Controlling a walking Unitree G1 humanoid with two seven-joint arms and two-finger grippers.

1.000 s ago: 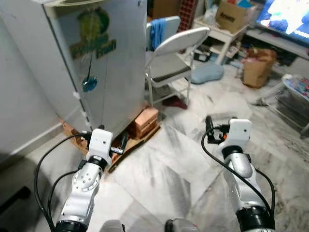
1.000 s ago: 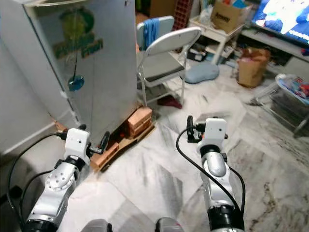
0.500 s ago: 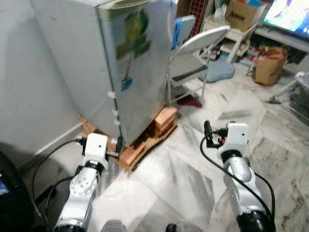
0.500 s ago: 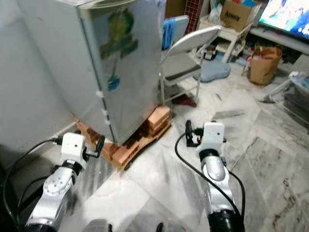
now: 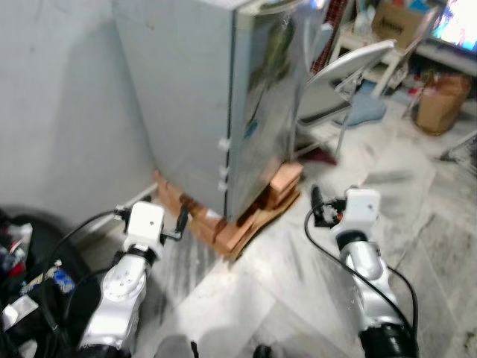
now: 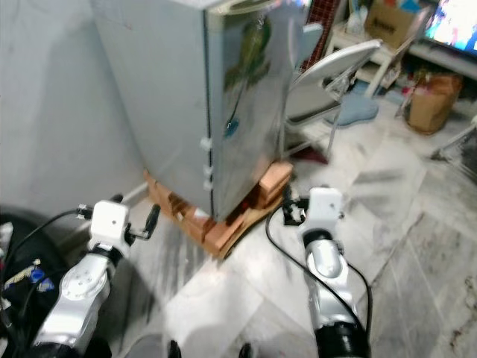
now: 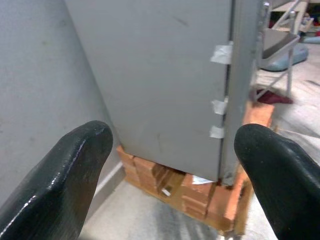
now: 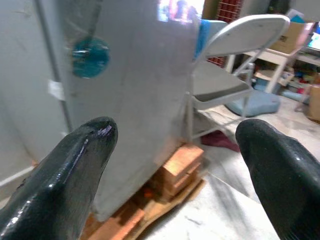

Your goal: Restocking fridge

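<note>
A tall grey metal fridge (image 5: 223, 112) stands on the floor against a pale wall (image 5: 59, 112). Its door is closed. The shiny front has a green picture and a small blue round sticker (image 6: 232, 128) on it. Little bits of white tape (image 7: 221, 54) sit along the door edge. The fridge rests on orange bricks (image 5: 283, 179) and a flat brown board (image 5: 250, 227).

The left end effector (image 7: 170, 165) is held high above the floor, well short of the fridge and the bricks, and points at the fridge corner. Its two black fingers (image 7: 65, 175) are spread wide with nothing between them. The right end effector (image 8: 175, 170) is held out over the marble floor (image 5: 283, 298), to the right of the fridge, not touching it. Its black fingers (image 8: 270, 170) are spread wide too and hold nothing.

A grey folding metal chair (image 5: 339, 82) stands just beside the fridge on its right. A brown paper bag (image 5: 434, 101) sits farther back on the floor. A dark bag (image 5: 30, 253) lies at the left, near the wall.
</note>
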